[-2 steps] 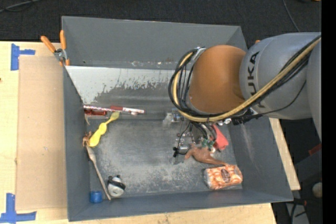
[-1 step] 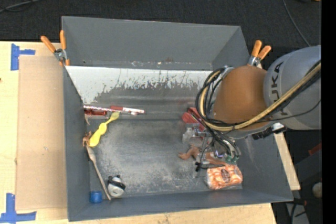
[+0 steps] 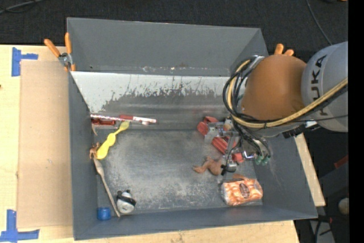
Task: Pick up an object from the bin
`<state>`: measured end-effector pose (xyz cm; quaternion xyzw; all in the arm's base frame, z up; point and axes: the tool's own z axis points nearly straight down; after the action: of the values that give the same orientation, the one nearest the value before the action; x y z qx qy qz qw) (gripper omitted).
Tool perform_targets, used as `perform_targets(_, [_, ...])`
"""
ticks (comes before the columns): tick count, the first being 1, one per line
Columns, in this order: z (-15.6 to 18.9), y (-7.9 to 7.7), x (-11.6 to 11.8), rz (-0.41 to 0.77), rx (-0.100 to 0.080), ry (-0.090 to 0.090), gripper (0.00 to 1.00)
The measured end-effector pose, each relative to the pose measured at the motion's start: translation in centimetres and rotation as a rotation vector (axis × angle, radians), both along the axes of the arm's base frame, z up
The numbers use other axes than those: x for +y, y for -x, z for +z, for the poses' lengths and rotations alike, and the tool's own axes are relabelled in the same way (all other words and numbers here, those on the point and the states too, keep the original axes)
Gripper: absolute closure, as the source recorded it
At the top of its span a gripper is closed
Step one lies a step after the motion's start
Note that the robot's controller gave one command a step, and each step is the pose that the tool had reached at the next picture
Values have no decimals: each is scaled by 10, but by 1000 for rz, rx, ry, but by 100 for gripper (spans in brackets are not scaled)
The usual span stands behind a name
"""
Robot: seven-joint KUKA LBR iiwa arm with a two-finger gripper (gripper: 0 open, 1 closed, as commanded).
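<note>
**Gripper low at 4 o'clock of bin, by brown toy and red pieces**

Arm comes in from 3 o'clock. Its orange cover and a loop of cables sit over the bin's 2 o'clock corner. Below them the gripper is down near the floor at approx. 4 o'clock.

Gripper state: cannot tell. The tip is mixed in w/ wires and small parts, and nothing can be made out as held.

Nearest things:
- Brown toy, small and limbed, flat on the floor just beside the gripper tip at its 9 o'clock. Touching or not: cannot tell.
- Red pieces, a few in a loose bunch at the gripper's 11–12 o'clock, partly under the wrist parts.
- Orange packet, crinkly w/ white patches, near the gripper at its 5 o'clock, close to the bin's front wall.
- Green bit, tiny, at the gripper's 3 o'clock, by the side wall.

Rest of the bin, well apart from the gripper, all on the 8–10 o'clock side:
- Red-and-white stick along the foot of the back wall, approx. 10 o'clock.
- Yellow toy, long and curved, just below that stick.
- Wooden stick slanting down the 9 o'clock wall toward 7 o'clock.
- Round black-and-white thing and blue cap in the 7 o'clock corner, on either side of the wooden stick's lower end.

Middle of the floor is bare grey metal.
</note>
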<state>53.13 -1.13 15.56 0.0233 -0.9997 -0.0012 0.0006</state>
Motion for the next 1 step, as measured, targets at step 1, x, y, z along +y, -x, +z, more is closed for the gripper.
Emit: perform_targets(1, [-43, 1, -38, 1, 0, 0, 0])
